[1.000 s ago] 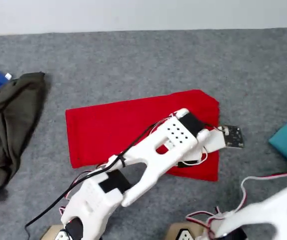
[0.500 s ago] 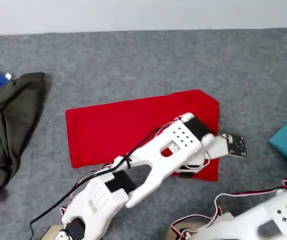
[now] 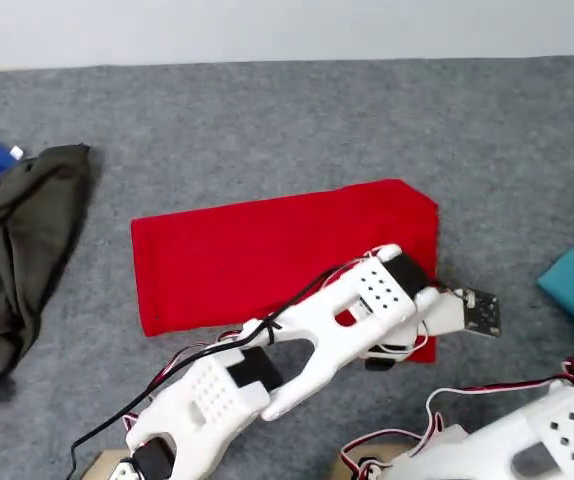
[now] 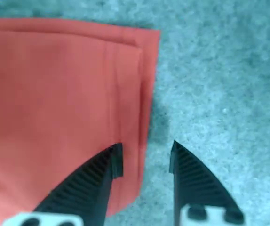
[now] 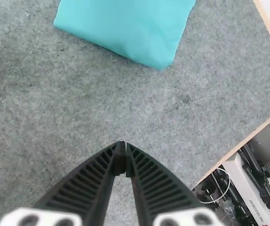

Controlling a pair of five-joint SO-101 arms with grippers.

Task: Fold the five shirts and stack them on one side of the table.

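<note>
Red shirt point(image 3: 267, 250) lies flat mid-counter point(image 3: 267, 110), folded to a long strip. Left gripper point(image 4: 145, 155) at its end nr the teal shirt point(image 5: 125, 28), jaws part-open astride the edge, holding nothing. Prob cross-fold step: drop, pinch edge, carry across. Right gripper point(image 5: 125, 157) closed, empty, nr counter edge. Free room beyond.

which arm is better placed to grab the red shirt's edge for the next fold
Left. The left pincer, open, straddles the side edge of the flat red fabric shirt, one finger over cloth, one over the grey carpet. The right pincer is shut, above bare carpet beside the folded teal fabric shirt.
</note>
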